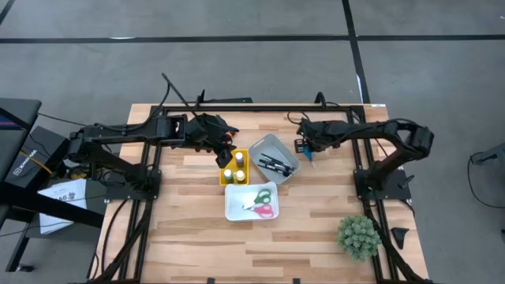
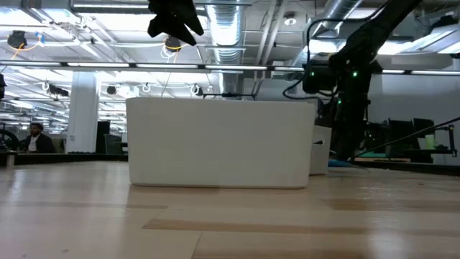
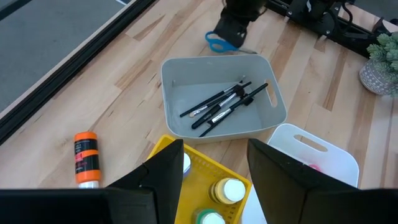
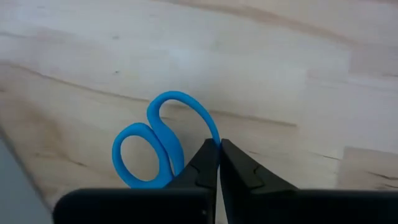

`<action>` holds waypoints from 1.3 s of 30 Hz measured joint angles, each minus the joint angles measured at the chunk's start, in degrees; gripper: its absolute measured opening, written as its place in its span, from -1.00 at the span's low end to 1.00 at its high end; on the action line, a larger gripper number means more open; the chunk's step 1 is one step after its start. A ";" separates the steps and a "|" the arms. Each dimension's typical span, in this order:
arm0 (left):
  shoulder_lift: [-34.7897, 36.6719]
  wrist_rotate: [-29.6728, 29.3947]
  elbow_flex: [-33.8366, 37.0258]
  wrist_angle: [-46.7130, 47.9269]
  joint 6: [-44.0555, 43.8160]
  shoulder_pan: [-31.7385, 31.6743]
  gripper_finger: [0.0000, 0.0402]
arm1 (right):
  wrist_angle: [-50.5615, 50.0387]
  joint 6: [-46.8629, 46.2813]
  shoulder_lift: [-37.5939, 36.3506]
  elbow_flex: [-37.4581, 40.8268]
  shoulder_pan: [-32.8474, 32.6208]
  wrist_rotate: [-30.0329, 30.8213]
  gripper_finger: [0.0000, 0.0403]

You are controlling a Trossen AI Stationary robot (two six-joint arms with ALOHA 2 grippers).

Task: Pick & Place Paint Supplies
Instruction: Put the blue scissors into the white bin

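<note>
My left gripper (image 3: 211, 168) is open and hovers above the yellow tray (image 1: 234, 167), which holds several paint bottles (image 3: 227, 190). An orange bottle (image 3: 86, 158) lies on its side on the wood beside that tray. My right gripper (image 4: 219, 157) is shut on the blue scissors (image 4: 155, 143), just beyond the grey bin (image 1: 274, 158). Several dark paintbrushes (image 3: 224, 102) lie in the grey bin. Pink and green scissors (image 1: 260, 202) lie in the white bin (image 1: 237, 207). My right gripper pinches the blue scissors between its two fingertips, right beside the larger handle loop (image 4: 208, 127), coming from above and pointing down. The fingers hide the exact place of contact. The handles stick out sideways close over the wood; whether they are lifted clear I cannot tell.
The three bins sit close together at the table's middle. A fuzzy green plant (image 1: 359, 235) in a pot stands near the table's right near corner. Bare wood (image 1: 189, 237) lies toward the near edge. The low view shows the white bin's wall (image 2: 219, 144) in its middle.
</note>
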State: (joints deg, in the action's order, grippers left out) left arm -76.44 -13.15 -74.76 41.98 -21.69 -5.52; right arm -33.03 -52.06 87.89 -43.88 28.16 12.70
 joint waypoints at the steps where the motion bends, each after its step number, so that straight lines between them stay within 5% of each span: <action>1: 0.00 0.00 0.00 0.00 -0.02 0.00 -0.14 | -0.70 -0.11 -1.06 0.00 -0.36 0.73 -0.99; 11: 0.00 0.00 0.00 0.00 0.00 0.00 -0.14 | -7.80 -1.97 -18.92 0.00 -1.07 5.37 -1.00; 22: 0.00 -0.02 0.00 -0.04 0.39 0.00 -0.14 | -5.99 -7.95 -38.43 -0.04 -12.12 5.61 -1.00; 31: 0.00 -0.07 0.00 -9.90 0.41 1.32 -0.14 | 11.51 -14.41 -40.53 -0.04 -24.19 16.09 -1.00; 39: -2.19 -0.85 0.04 -27.75 3.24 2.27 -0.20 | 32.68 -12.95 -34.77 -0.09 -27.47 24.07 -1.00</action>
State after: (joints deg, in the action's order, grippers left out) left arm -78.64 -14.00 -74.72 14.22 -18.45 -3.25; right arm -0.35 -65.01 53.13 -43.97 0.70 36.77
